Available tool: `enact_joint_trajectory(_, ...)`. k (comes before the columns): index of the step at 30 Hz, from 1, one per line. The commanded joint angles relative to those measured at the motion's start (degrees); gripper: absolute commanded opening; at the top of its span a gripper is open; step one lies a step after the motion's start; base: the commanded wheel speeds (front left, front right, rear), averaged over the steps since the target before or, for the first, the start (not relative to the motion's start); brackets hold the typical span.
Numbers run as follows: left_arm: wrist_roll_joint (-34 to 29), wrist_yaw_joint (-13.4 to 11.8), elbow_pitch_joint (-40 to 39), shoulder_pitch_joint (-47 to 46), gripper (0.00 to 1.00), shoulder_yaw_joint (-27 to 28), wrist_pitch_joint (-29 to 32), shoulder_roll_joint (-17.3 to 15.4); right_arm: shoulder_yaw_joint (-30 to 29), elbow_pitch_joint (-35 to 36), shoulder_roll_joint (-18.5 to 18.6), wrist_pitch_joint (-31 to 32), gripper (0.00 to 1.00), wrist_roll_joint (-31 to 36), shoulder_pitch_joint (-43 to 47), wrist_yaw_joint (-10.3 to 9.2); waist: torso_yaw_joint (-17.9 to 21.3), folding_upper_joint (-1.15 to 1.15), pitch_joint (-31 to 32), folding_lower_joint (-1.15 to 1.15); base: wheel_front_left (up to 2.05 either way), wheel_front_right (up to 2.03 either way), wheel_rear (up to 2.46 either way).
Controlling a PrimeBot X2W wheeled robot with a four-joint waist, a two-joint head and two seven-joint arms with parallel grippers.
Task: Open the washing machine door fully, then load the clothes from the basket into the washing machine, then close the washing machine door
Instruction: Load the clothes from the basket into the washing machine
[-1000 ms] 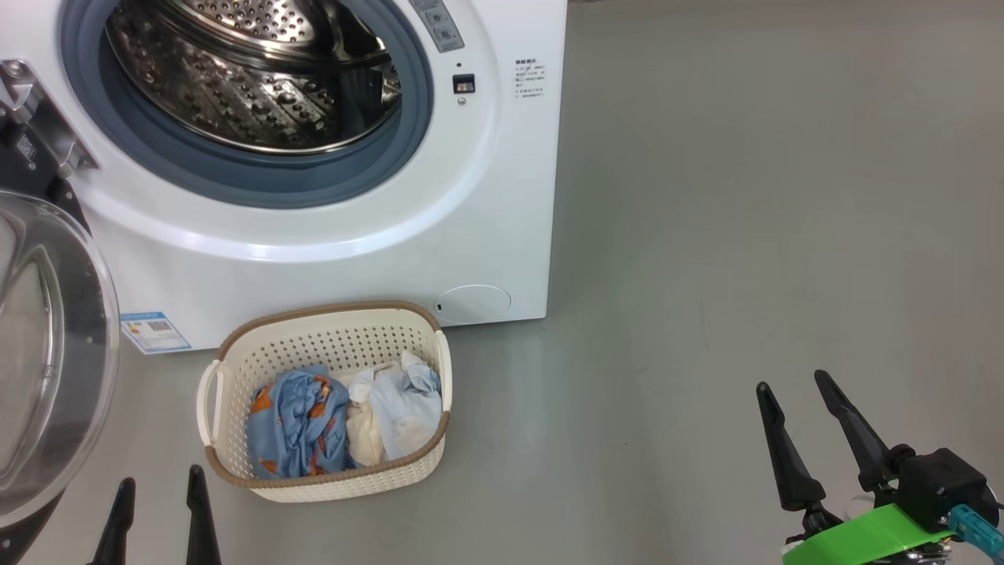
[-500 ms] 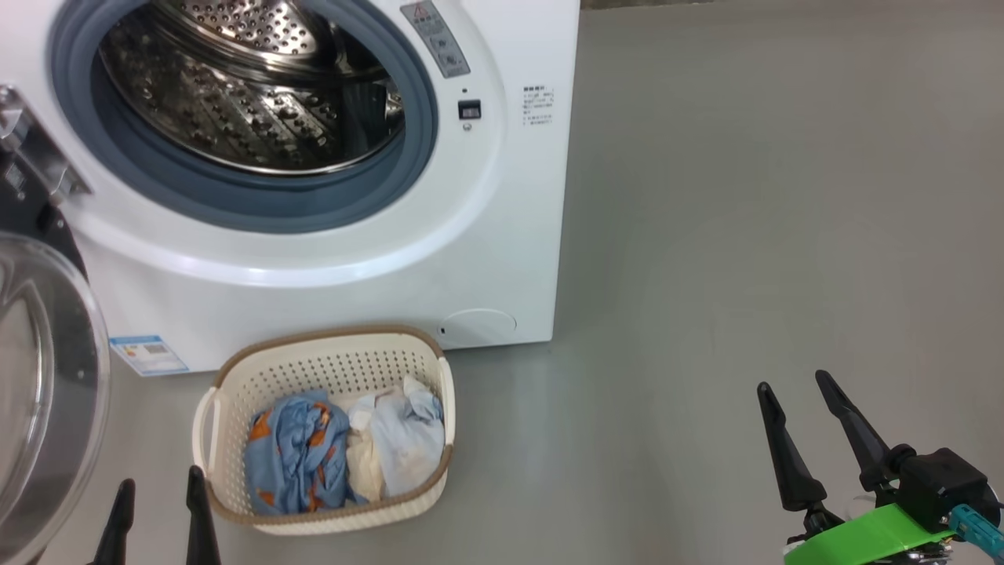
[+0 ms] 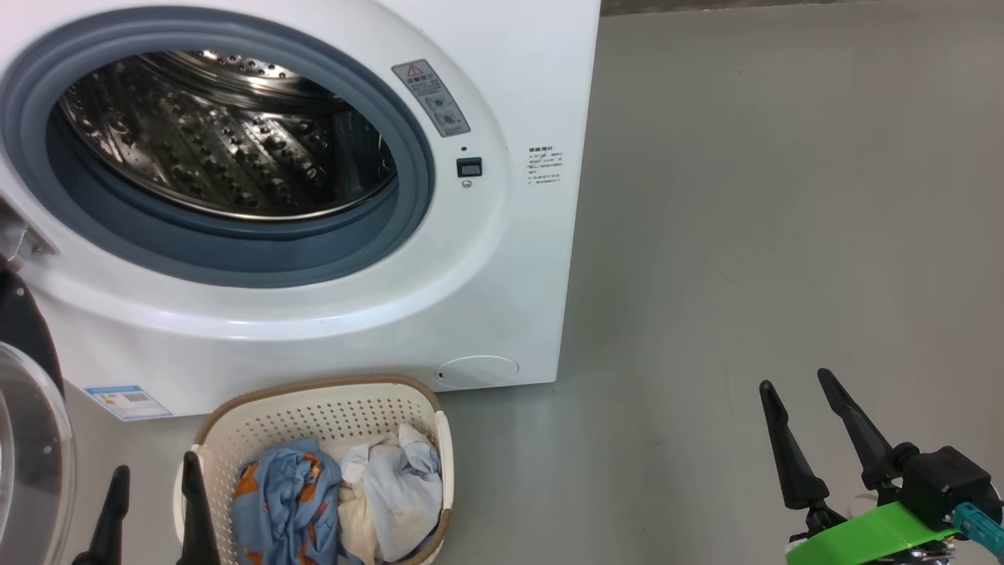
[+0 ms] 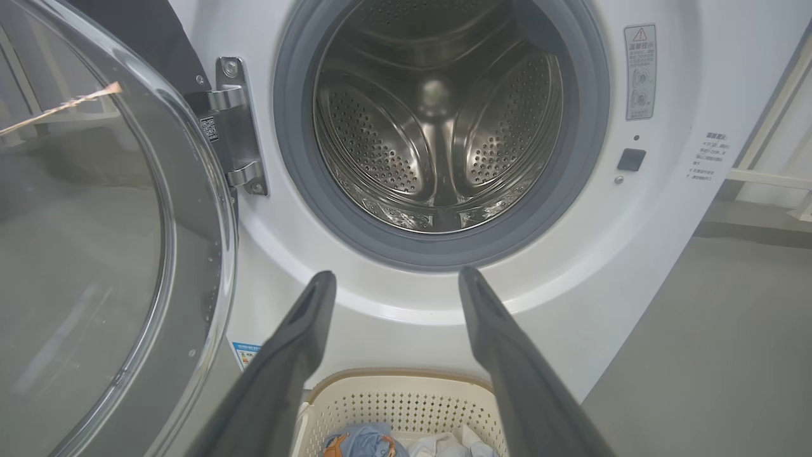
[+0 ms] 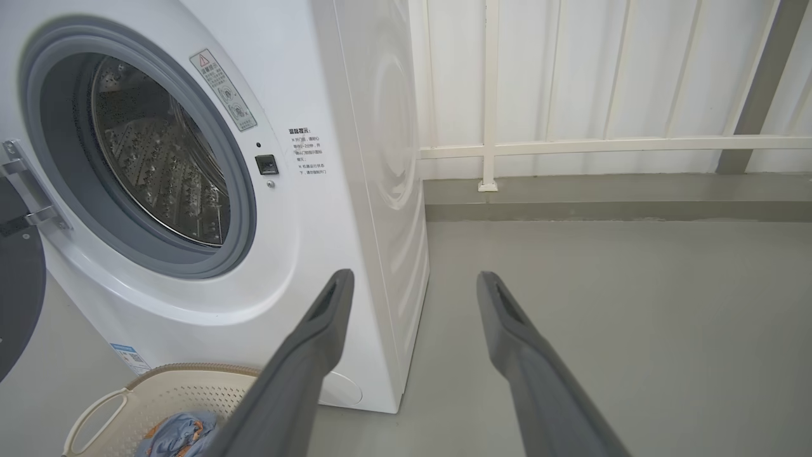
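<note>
Grey floor point(image 3: 745, 235) is carrying big white front-load washing machine point(image 3: 510, 259), round black glass door point(image 4: 95, 222) hanging open at left. Cream perforated plastic basket point(image 3: 314, 412) w/ soft blue & cream clothes point(image 3: 290, 502) is sitting just in front. Both left gripper point(image 3: 154, 464) & right gripper point(image 3: 794, 380) are hovering released, empty.

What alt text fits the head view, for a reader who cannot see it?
A white washing machine stands with its door open at the left, steel drum empty. A cream basket of clothes sits on the floor before it. Both grippers are open: left gripper by the basket, right gripper over bare floor.
</note>
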State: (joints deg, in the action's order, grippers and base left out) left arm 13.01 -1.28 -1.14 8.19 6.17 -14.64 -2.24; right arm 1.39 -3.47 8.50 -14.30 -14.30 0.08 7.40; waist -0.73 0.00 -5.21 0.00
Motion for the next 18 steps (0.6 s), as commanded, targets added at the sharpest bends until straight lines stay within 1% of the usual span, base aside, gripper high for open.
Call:
enact_joint_trajectory(1,0.4,-0.5,-1.1,-2.1,1.00,1.7,-0.4,-0.6,1.2,1.1,0.6,-0.7,1.00,-0.4,-1.3,0.09,0.0,0.00,-0.2,0.00,0.15,-0.15,0.00)
enact_joint_trajectory(18,0.2,-0.4,-0.4,-2.4,1.00,0.6,-0.4,-0.6,1.1,0.3,0.4,-0.7,1.00,-0.3,-1.5,0.09,0.1,0.00,-0.7,0.00,0.00,0.00,0.00)
